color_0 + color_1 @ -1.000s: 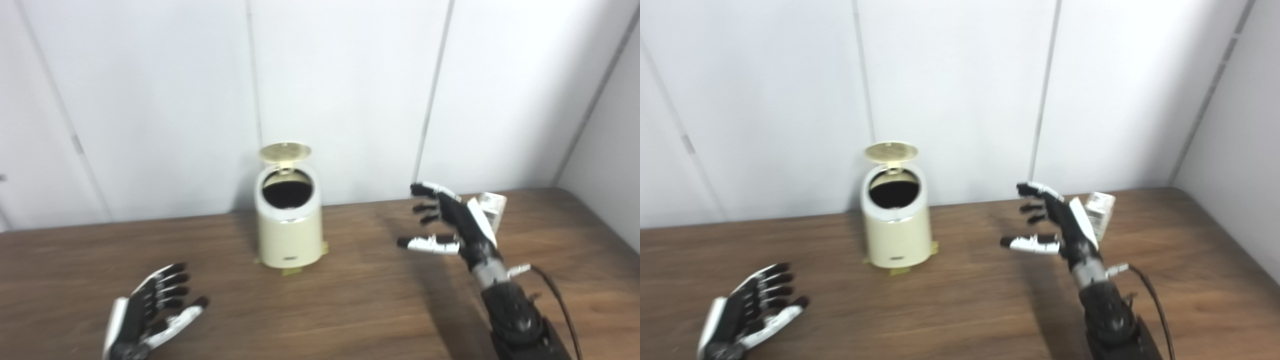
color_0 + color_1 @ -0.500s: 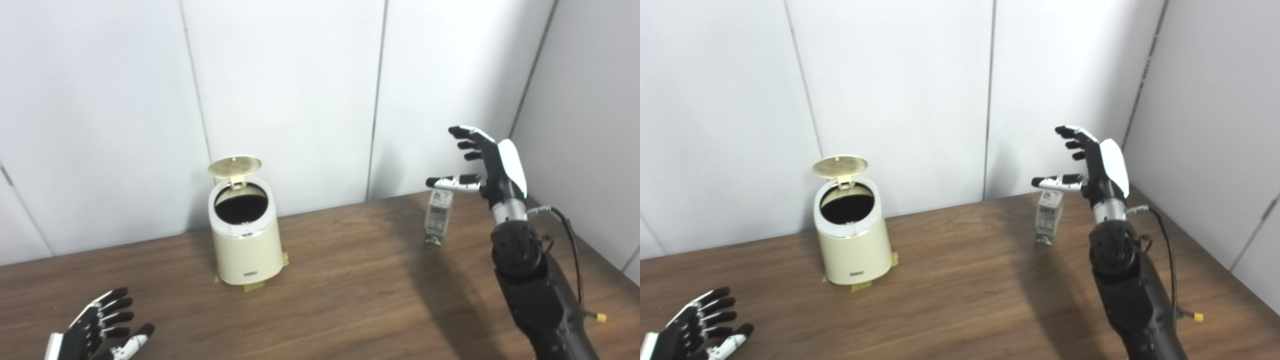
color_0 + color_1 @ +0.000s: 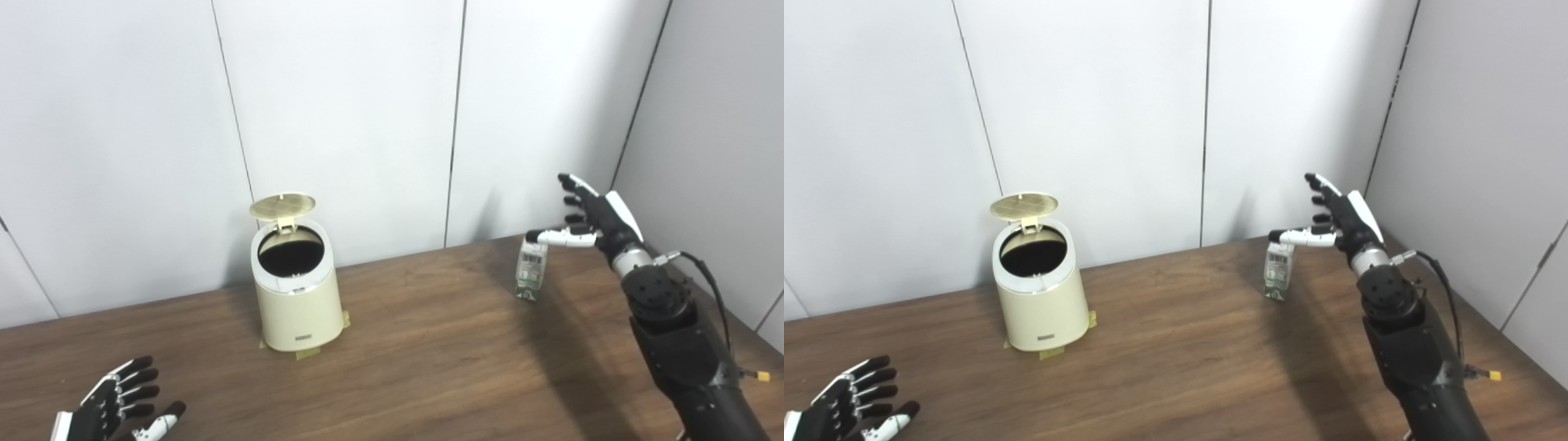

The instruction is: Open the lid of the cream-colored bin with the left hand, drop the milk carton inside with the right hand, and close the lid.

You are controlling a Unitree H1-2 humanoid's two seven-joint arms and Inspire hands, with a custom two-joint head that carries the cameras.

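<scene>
On the dark wood tabletop (image 3: pixel 429 343), centre-left, the cream-colored bin (image 3: pixel 298 300) stands lid (image 3: pixel 282 206) up; the right robot hand (image 3: pixel 591 214), spread and empty, must next close around the milk carton (image 3: pixel 530 269) right of centre.

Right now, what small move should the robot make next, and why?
Probably lower the right hand around the carton and close on it: the bin already has its lid up, the carton stands untouched, and the open hand hovers near its top.

A dark wood-grain desk (image 3: pixel 429 367) runs up to a wall of plain white panels (image 3: pixel 343 116) split by thin vertical seams, with yellowish tape strips (image 3: pixel 309 353) stuck flat on the desk's surface.
</scene>
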